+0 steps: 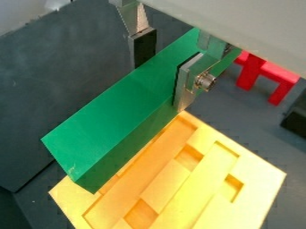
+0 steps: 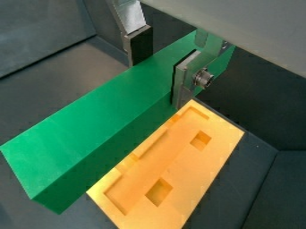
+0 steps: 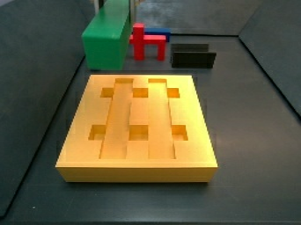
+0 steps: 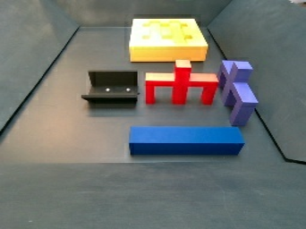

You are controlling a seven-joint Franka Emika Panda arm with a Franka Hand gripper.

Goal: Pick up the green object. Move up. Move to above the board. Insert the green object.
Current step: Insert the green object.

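In a side view the claw is cropped by the upper edge, so its fingers cannot be made out. The green object [image 3: 106, 39] hangs directly beneath it, seen end-on and reaching out of frame. The board [image 3: 139, 158] lies on the bench [image 3: 253, 132] nearer the camera than the claw, six square holes facing up. Just beside the claw's load stands a red pronged piece [image 3: 146, 42], with the black fixture [image 3: 194, 55] farther out.
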